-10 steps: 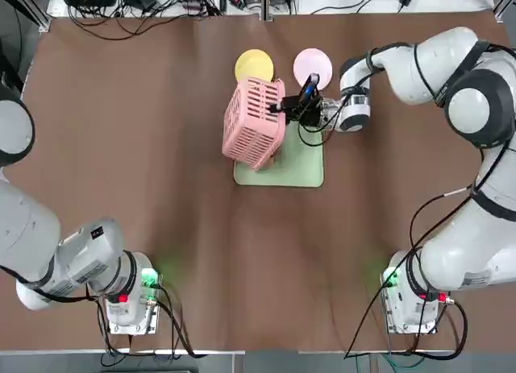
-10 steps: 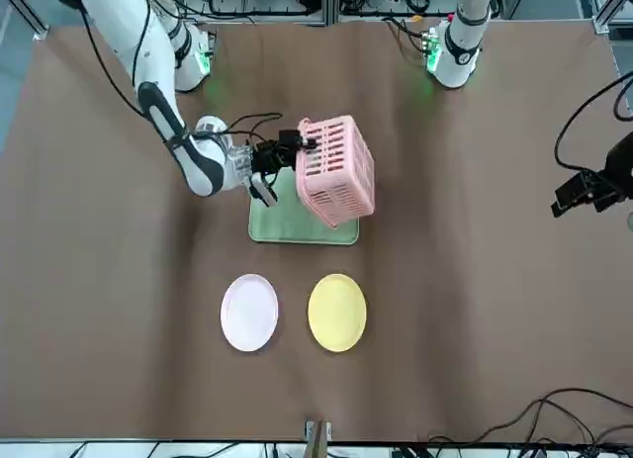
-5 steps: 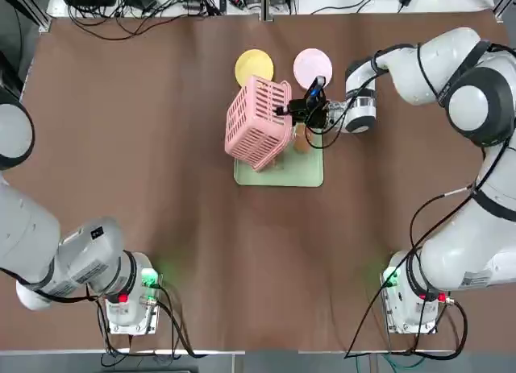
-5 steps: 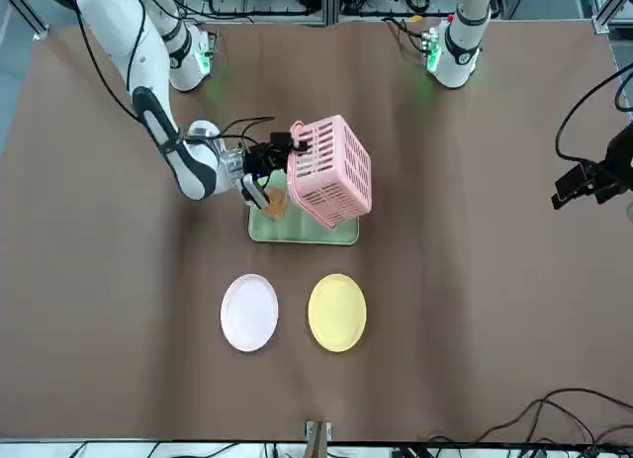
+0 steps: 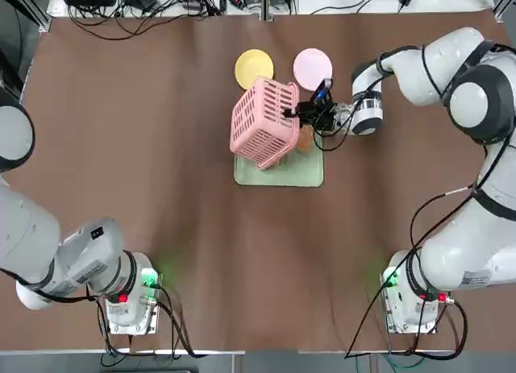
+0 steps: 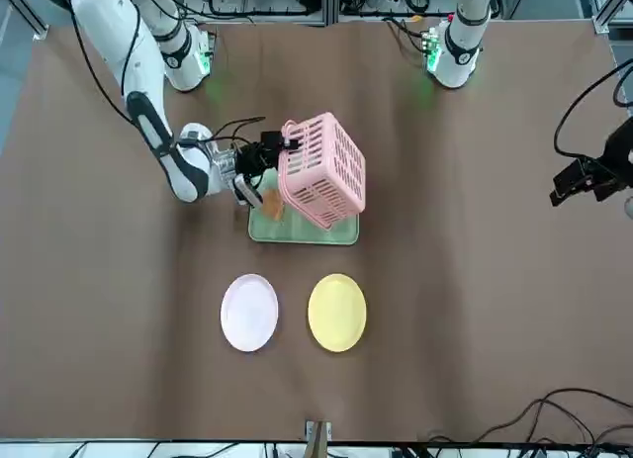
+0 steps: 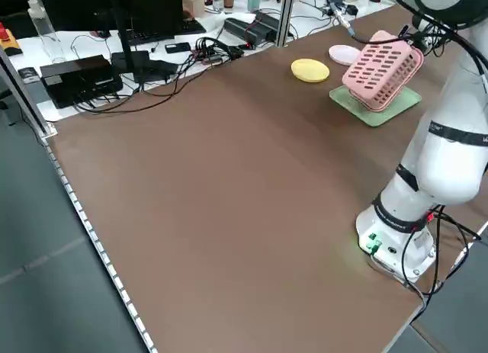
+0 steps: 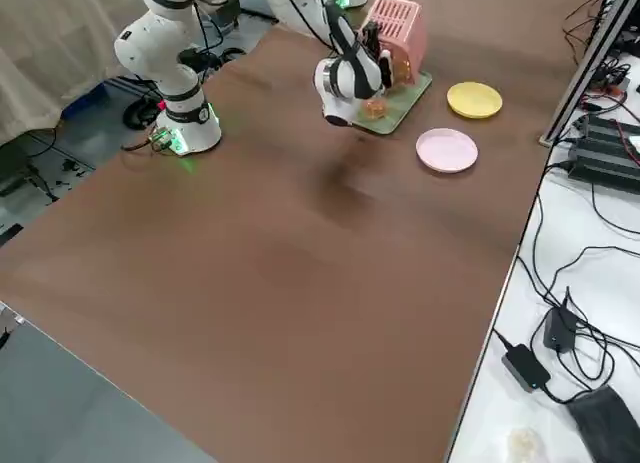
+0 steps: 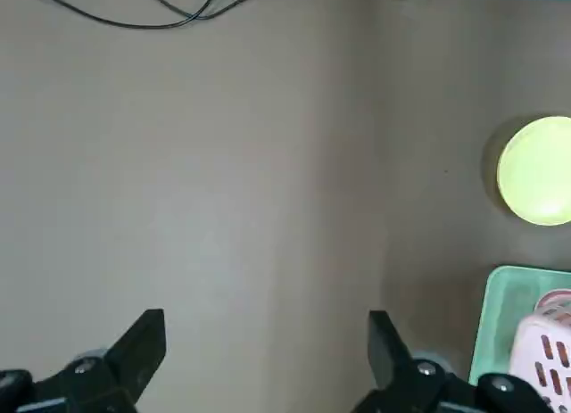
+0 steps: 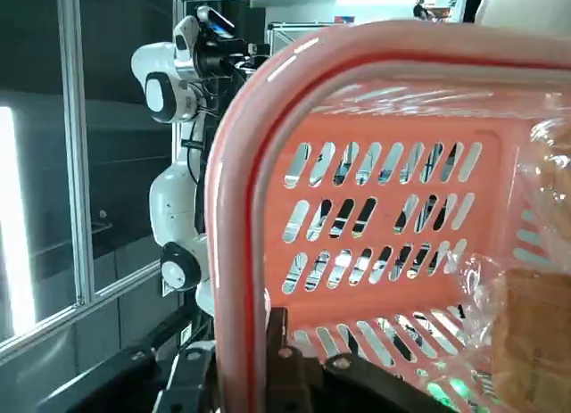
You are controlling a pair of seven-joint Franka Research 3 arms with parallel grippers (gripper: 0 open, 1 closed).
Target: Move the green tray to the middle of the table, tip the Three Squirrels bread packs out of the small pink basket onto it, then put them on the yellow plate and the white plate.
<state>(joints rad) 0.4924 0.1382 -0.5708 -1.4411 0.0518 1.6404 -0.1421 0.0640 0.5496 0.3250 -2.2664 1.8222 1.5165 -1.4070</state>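
Visibly one bread pack (image 5: 305, 138) on green tray (image 5: 302, 171)

Glossy white rounded arms with grey joint caps, black cables, green-lit bases, black fingers (image 9: 143, 346).

Small pink slotted plastic basket (image 5: 264, 123): tipped further, mouth now turned more toward 3 o'clock in the top view; shifted slightly toward 3 o'clock over the flat pale mint-green tray (image 5: 284, 173).

Clear plastic packet with orange-brown bread slice (image 5: 305, 138): newly showing on the tray at the basket's mouth.

Right gripper (image 5: 292, 112), clamped on the basket rim: drawn back toward 3 o'clock.
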